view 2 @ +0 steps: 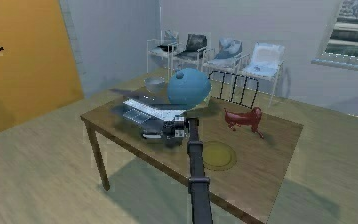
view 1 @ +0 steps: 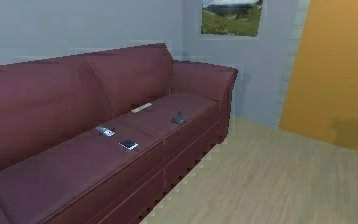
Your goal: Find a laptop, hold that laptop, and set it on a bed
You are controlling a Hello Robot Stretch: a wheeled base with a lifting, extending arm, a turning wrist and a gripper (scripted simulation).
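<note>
A wooden table (view 2: 272, 145) stands at the robot's side. A grey laptop (view 2: 139, 106) lies on it near the far left corner, just beside a big blue round object (view 2: 190, 84). A red ornament (view 2: 244, 120) and a yellowish plate (view 2: 219, 156) sit further right. The dark arm (view 2: 198, 185) reaches across the table, with its gripper (view 2: 157, 131) at the laptop's near edge. I cannot tell how the fingers stand or whether they hold anything. This looks like the grasping step. It should take the laptop squarely, then lift straight up, clear of the blue object. Ahead stands a maroon sofa (view 1: 77, 120).
</note>
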